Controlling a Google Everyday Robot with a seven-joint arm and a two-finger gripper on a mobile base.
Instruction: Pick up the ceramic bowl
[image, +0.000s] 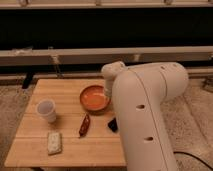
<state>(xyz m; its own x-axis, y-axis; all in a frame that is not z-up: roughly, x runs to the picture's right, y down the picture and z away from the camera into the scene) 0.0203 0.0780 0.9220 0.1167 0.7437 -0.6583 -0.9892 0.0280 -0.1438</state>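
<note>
I've got the bowl (93, 99) upright on the wooden table (60, 90), toward the back and right of centre. The gripper (106, 91) is down at its right rim, mostly hidden by the arm (145, 100) - can't tell if it's open, closed or gripping. The cup (46, 110) stands well left of the bowl; a long dark red thing (84, 125) and a small black object (113, 124) lie just in front, with a pale packet (54, 142) front-left.

I see my tool (107, 93) at the ceramic bowl's (94, 99) right rim, the arm (145, 110) blocking that side, bare table (57, 90) behind and left, 1 cup (46, 110) well apart.
</note>
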